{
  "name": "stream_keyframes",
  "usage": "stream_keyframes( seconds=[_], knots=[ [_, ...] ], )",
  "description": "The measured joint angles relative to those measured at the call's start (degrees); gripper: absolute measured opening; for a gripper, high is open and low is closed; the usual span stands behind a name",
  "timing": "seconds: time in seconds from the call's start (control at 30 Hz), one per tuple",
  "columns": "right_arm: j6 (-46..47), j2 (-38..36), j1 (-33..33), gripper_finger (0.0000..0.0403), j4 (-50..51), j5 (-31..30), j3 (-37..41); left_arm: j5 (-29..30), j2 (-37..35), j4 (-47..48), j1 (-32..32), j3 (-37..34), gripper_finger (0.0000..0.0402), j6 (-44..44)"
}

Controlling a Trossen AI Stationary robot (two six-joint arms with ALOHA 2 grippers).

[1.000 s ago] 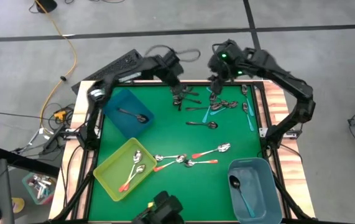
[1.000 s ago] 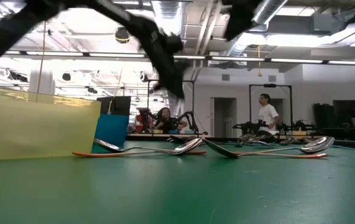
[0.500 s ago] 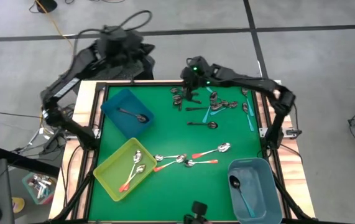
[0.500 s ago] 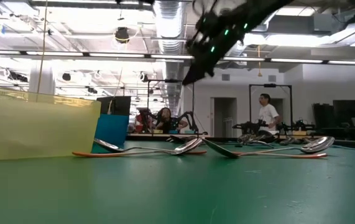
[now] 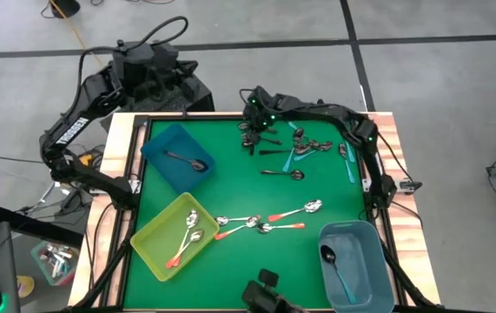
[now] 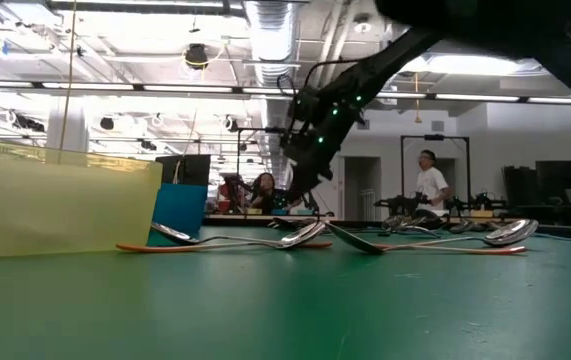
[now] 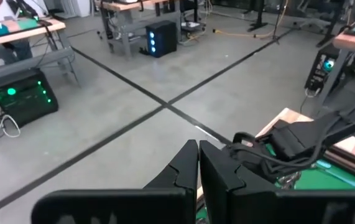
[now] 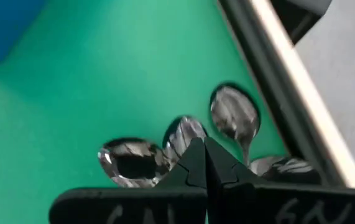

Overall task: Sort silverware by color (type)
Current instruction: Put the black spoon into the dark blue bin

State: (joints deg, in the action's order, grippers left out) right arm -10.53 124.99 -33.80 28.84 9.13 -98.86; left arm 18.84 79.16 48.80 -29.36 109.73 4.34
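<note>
- Green counter (image 5: 239, 187) strewn with spoons (image 5: 269, 219); one person sits and another stands in the room behind.
- Right gripper (image 5: 249, 130) closed, empty, over far-edge dark spoons (image 8: 130, 158).
- Left gripper (image 7: 198, 163) closed, off-counter.

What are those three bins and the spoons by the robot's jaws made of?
The yellow-green bin looks like thin, slightly see-through plastic. The dark blue bin and grey-blue bin seem opaque matte plastic. The spoons look like polished metal, since their bowls give mirror-like reflections.
</note>
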Motion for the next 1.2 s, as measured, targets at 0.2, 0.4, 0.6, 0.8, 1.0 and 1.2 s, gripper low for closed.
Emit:
stream_keyframes(
  seconds=[0.2, 0.4, 0.6, 0.8, 1.0, 1.2],
  knots=[
    [-0.48, 5.42, -2.19, 0.0001, 12.90, 3.35, -7.31, -0.17, 0.13, 1.80, 0.00, -0.02, 0.0000, 0.02],
    [-1.44, 8.64, -3.13, 0.0001, 20.00, 6.20, -8.95, -0.19, 0.13, 2.42, 0.00, -0.02, 0.0000, -1.29],
    [-0.64, 8.20, -1.86, 0.0000, 29.86, 5.90, -8.89, -1.08, 0.10, 3.72, 0.00, -0.02, 0.0000, -2.44],
    [0.58, 4.55, 2.04, 0.0000, 37.70, 5.53, -8.33, -2.15, -0.05, 5.02, 0.02, -0.02, 0.0000, -4.11],
    [2.77, -1.91, 1.08, 0.0000, 22.19, -0.11, -8.65, -3.42, -0.07, 5.30, 0.04, -0.02, 0.0000, -5.18],
    [3.13, 0.05, -3.48, 0.0000, 14.66, -0.87, -8.60, -3.47, -0.07, 4.48, 0.04, -0.02, 0.0000, -5.19]
  ],
)
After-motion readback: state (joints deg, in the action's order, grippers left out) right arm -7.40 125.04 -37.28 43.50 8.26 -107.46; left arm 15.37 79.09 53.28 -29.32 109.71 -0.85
